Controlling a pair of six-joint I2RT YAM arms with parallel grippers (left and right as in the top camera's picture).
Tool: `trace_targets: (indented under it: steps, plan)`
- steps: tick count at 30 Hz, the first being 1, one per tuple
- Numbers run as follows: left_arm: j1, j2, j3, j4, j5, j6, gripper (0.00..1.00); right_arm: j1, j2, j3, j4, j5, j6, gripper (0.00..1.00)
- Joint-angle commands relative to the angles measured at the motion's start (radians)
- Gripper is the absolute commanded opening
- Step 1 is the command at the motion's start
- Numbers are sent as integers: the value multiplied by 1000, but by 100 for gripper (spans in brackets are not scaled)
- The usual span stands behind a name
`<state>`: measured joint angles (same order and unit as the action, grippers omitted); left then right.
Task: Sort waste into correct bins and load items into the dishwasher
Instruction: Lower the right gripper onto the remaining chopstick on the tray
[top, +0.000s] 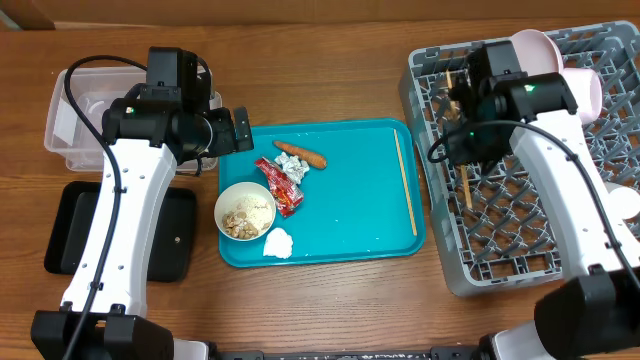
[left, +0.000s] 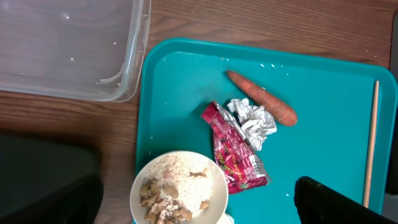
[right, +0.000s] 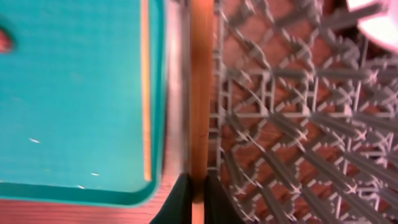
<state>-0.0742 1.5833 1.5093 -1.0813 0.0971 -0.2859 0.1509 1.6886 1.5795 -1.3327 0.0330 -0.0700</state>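
Observation:
My left gripper (top: 236, 130) (left: 193, 202) is open and empty, above the teal tray's left part. Below it is the small white bowl (top: 245, 212) (left: 180, 190) holding beige food leftovers. The red wrapper (top: 280, 187) (left: 236, 152), a crumpled foil scrap (top: 295, 168) (left: 252, 121) and the orange carrot stick (top: 300, 155) (left: 261, 102) lie beside it. A white scrap (top: 279, 243) lies by the bowl. My right gripper (top: 462, 150) (right: 198, 199) is shut on a chopstick (top: 466, 190) (right: 199, 93) over the grey dish rack's (top: 520, 250) (right: 298, 124) left edge. A second chopstick (top: 405, 185) (right: 146, 93) (left: 371, 143) lies on the tray.
The teal tray (top: 350, 220) (left: 180, 81) sits mid-table. The clear tub (top: 75, 110) (left: 62, 50) is at the far left, and the black tray (top: 70, 235) is in front of it. The pink plate (top: 535, 45) stands at the rack's far side, with a pale round item (top: 588, 92) beside it.

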Motion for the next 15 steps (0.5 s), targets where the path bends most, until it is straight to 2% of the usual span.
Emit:
trace_targets:
  steps: [1,5,11,13,15]
  plan:
    - [3,-22,3,1,11,-9,100,-14,19,-52,7,-17,-36,4]
    - [3,-22,3,1,11,-9,100,-11,23,-112,35,-34,-36,4]
    - [3,-22,3,0,11,-6,100,-11,23,-162,64,-34,-35,17]
    - [3,-22,3,0,11,-6,100,-11,22,-162,66,-34,-35,33]
    - [3,-22,3,0,11,-6,100,-11,22,-161,64,-34,-31,37]
